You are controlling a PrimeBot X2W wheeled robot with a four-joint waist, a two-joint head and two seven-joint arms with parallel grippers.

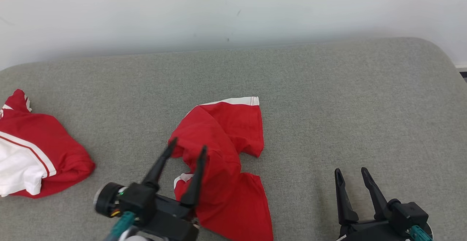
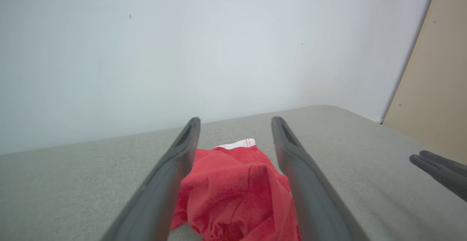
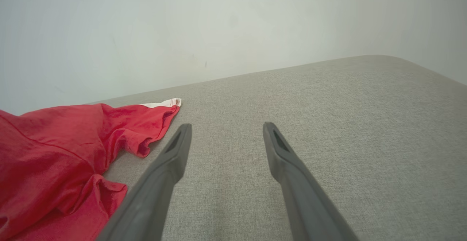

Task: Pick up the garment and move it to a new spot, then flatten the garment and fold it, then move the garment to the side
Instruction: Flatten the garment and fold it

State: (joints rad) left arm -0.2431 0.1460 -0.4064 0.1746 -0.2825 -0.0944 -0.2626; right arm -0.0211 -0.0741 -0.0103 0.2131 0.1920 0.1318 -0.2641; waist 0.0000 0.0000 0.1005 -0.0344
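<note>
A crumpled red garment [image 1: 226, 153] with a white hem band lies in the middle of the grey cushioned surface [image 1: 328, 88]. My left gripper [image 1: 188, 144] hovers open over its left part, fingers pointing up the view. In the left wrist view the red garment [image 2: 233, 190] shows between the two spread fingers [image 2: 175, 175], nothing clamped. My right gripper [image 1: 352, 173] stands open at the lower right, well clear of the cloth. In the right wrist view the garment [image 3: 65, 153] lies to the left of the open right gripper [image 3: 226, 128].
A second red and white garment [image 1: 33, 150] lies bunched at the far left of the surface. A pale wall [image 1: 233, 11] runs behind the surface's far edge. The right gripper's fingertips [image 2: 437, 168] show at the right in the left wrist view, beside a beige panel [image 2: 437, 88].
</note>
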